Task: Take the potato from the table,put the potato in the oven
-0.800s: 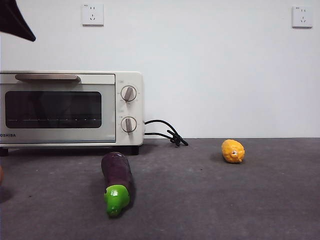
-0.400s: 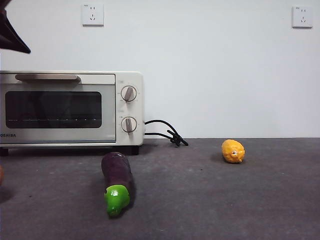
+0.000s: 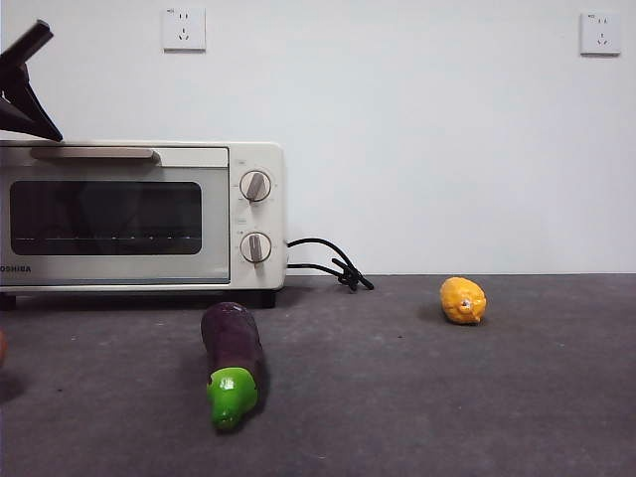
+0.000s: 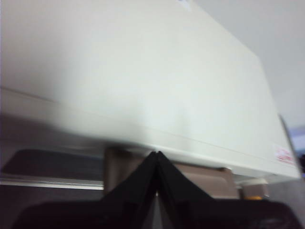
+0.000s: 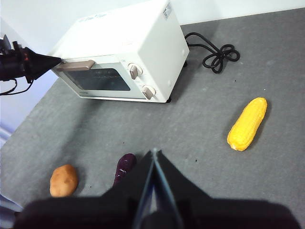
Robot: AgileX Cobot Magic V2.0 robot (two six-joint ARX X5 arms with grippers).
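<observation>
The potato (image 5: 64, 181) lies on the surface (image 5: 200, 143), near the eggplant (image 5: 125, 167), well apart from the shut oven (image 5: 121, 52). The left hand (image 5: 45, 62), pinched closed, is at the handle (image 5: 76, 65); it should hook squarely and pull down. The right hand (image 5: 154, 157) waits, closed and empty.

Oven (image 5: 124, 57) door shut. Potato (image 5: 64, 180) lies open on all sides; eggplant (image 5: 125, 167) near, corn (image 5: 247, 123) well apart.

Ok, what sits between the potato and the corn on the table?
The right wrist view shows the eggplant lying between the potato and the corn; otherwise bare table.
</observation>
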